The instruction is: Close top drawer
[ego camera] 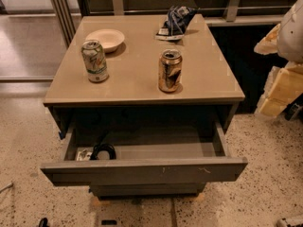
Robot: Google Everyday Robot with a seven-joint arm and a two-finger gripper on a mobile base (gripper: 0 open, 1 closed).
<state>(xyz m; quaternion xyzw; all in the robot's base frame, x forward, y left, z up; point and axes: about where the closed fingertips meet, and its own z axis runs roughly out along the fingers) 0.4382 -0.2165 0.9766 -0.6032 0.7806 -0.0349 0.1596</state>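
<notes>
The top drawer stands pulled far out below the tan tabletop. Its flat dark-grey front faces me, with small pale scratches right of middle. Inside at the left lie a black coiled cable and a small white item. My gripper, with pale yellow fingers under a white arm, hangs at the right edge of the view. It is to the right of the cabinet, apart from the drawer and holding nothing.
On the tabletop stand a green-white can, a brown can, a cream bowl and a blue chip bag. A narrower lower drawer front shows beneath. Speckled floor surrounds the cabinet.
</notes>
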